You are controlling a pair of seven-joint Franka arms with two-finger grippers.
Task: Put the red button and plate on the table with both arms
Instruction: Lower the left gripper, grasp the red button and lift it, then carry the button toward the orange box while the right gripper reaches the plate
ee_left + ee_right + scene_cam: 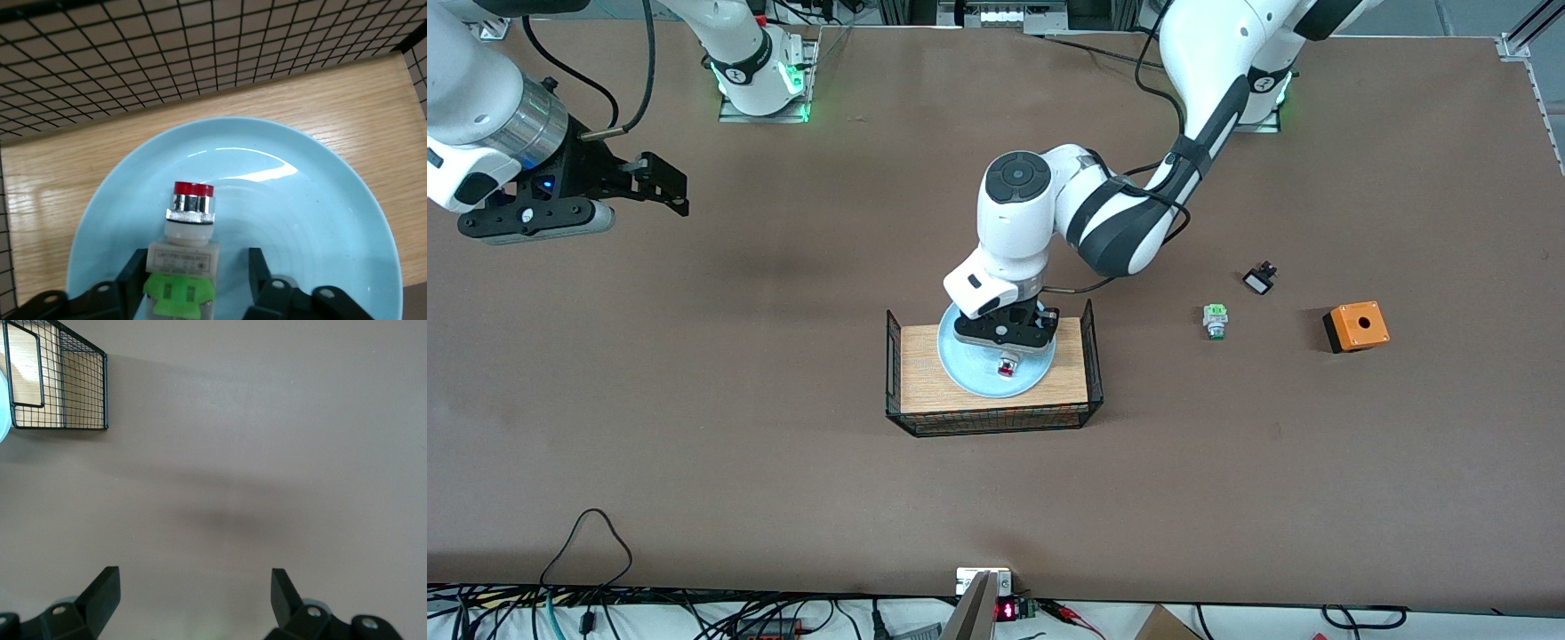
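Brown table: left gripper fingers spread beside red button on plate, seen by wrist and front cameras; right gripper spread, waiting.

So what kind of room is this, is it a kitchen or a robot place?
Probably a robot lab, not a kitchen. Two white robot arms are bolted along one edge of a big brown table, tangled cables run along the edge nearest the front camera, and the left gripper is down at a little red button on a plate.
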